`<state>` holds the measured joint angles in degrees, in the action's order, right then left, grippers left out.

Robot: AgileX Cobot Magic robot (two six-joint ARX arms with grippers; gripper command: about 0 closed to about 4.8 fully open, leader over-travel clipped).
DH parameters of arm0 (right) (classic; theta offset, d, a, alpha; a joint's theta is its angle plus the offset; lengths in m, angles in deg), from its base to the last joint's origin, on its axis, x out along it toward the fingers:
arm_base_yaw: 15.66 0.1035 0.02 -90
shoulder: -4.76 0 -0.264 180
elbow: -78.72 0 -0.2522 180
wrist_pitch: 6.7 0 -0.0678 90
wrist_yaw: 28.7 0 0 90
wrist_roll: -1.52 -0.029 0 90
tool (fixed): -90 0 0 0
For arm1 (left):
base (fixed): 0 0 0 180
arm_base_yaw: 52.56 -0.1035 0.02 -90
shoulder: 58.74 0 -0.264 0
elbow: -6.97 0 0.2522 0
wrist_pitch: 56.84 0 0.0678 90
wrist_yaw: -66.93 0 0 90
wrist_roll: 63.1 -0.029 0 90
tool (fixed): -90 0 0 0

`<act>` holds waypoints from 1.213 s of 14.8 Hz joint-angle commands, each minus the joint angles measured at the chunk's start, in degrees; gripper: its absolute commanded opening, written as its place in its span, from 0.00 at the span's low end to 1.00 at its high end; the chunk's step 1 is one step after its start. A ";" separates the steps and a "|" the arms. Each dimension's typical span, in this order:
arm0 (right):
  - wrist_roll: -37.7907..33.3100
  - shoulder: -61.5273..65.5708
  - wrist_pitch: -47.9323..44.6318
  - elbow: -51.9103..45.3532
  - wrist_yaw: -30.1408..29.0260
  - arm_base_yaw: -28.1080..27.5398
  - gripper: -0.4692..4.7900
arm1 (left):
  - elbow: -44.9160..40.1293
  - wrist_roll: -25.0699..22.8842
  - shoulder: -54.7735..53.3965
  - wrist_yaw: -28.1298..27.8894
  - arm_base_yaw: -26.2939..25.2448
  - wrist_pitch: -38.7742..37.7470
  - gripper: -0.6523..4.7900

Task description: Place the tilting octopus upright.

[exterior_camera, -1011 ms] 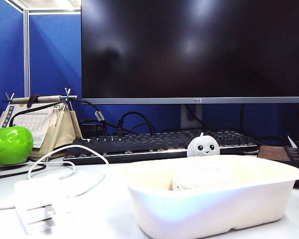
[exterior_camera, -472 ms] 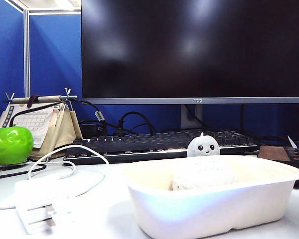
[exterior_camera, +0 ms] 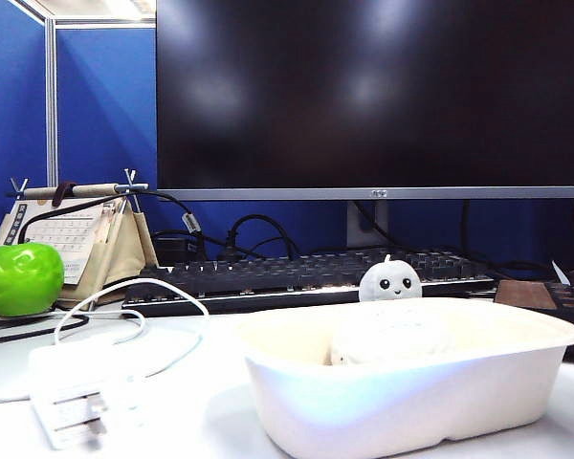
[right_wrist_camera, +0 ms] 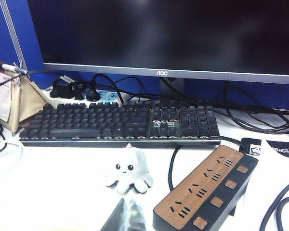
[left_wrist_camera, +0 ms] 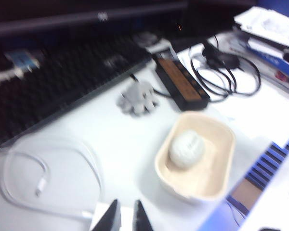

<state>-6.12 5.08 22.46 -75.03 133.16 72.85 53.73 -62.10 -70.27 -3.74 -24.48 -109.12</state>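
octopus: one, upright on white desk, just before keyboard, beside power strip | right gripper: jaws closed, empty, near octopus, apart | left gripper: jaws narrow, empty, well apart | counted: one tray, one white lump inside

Neither arm is seen in the exterior view. The left gripper is seen only in its wrist view: two dark fingertips, a narrow gap between them, nothing held. The right gripper is glimpsed in its wrist view, blurred, fingers closed together, nothing grasped, above the bench.
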 commanded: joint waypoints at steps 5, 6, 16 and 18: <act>-0.07 0.04 -0.22 0.26 0.04 -0.07 0.08 | 0.07 0.07 -0.02 -0.02 0.00 0.02 0.21; -0.07 0.04 -0.22 0.26 0.04 -0.07 0.08 | 0.07 0.07 0.00 -0.02 0.00 0.04 0.21; -0.07 0.02 -0.20 0.26 0.04 -0.07 0.08 | 0.09 -0.50 2.47 -0.28 -30.05 5.57 0.21; -0.07 0.02 -0.20 0.26 0.04 -0.07 0.08 | 0.09 -1.22 2.47 -2.58 -31.06 5.60 0.21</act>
<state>-6.12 5.08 22.63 -75.03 133.16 72.85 53.71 -62.58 -67.76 -5.05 -55.59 -104.55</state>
